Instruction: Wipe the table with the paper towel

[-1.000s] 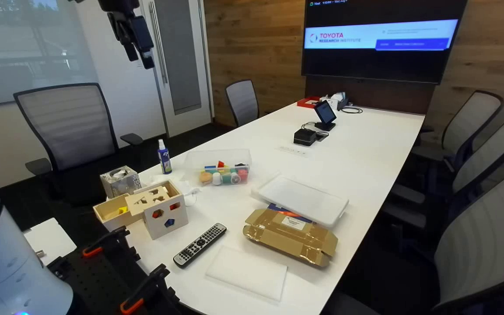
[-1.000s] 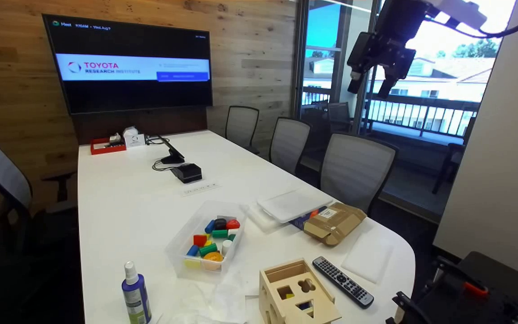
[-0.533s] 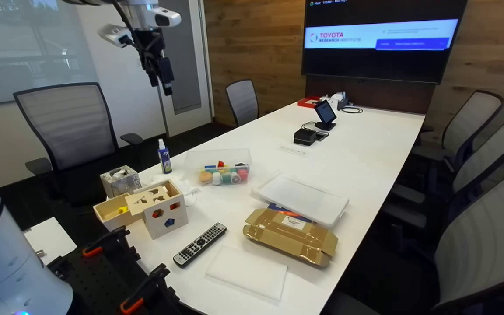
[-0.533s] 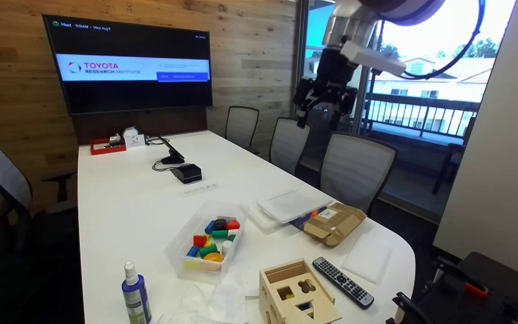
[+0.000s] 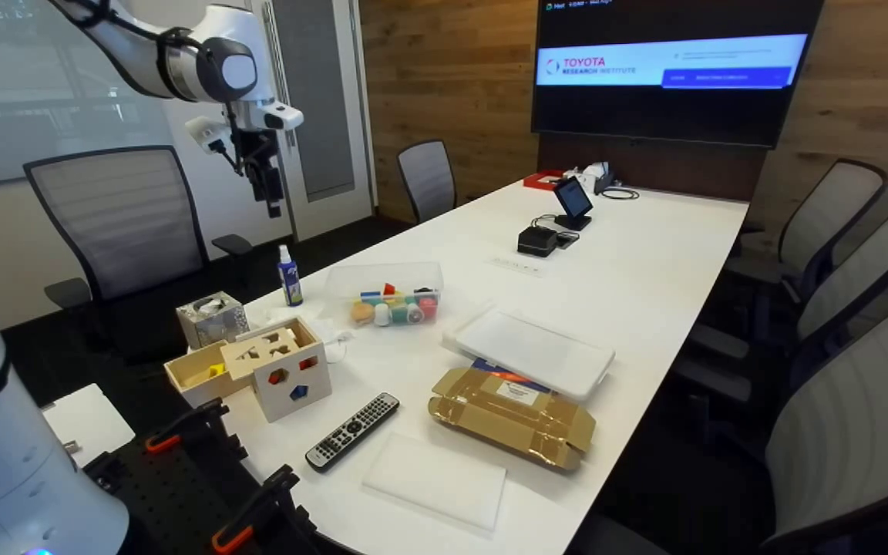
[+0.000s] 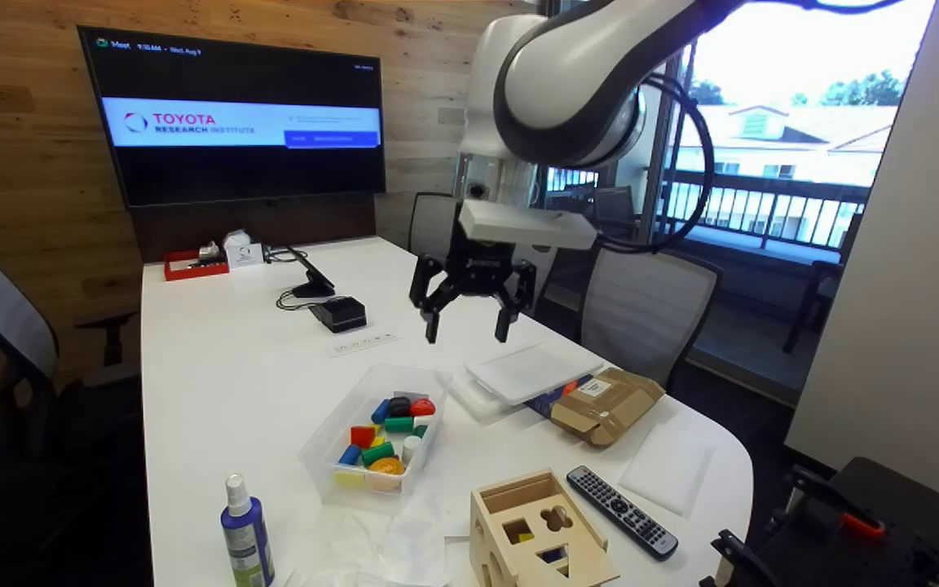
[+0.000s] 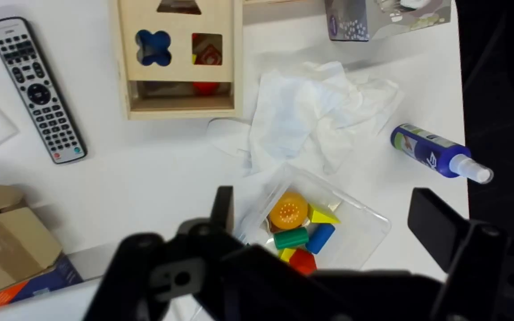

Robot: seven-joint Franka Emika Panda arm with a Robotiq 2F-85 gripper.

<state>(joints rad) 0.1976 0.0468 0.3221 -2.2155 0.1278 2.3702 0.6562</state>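
The table (image 5: 644, 262) is long, white and smooth, and shows in both exterior views (image 6: 225, 350) and under the wrist view (image 7: 150, 178). The paper towel (image 7: 306, 111) is a crumpled white heap on the table, between the wooden box and the spray bottle. It also shows in an exterior view (image 6: 396, 538), partly cut off by the lower edge. My gripper (image 6: 468, 333) is open and empty, pointing down, high above the table. In the wrist view its fingers (image 7: 324, 198) stand wide apart with the clear bin seen between them, and the towel lies ahead of the fingertips.
Around the towel stand a clear bin (image 7: 355, 243) of coloured blocks, a wooden shape box (image 7: 176, 100), a blue spray bottle (image 7: 435, 151) near the table edge and a tissue box (image 5: 211, 320). A remote (image 5: 353, 432), cardboard box (image 5: 513, 416) and plastic lid (image 5: 533, 347) lie farther off.
My gripper has come down from high up. In an exterior view it has also moved left, over the table. It stays open. The things on the table have not moved.
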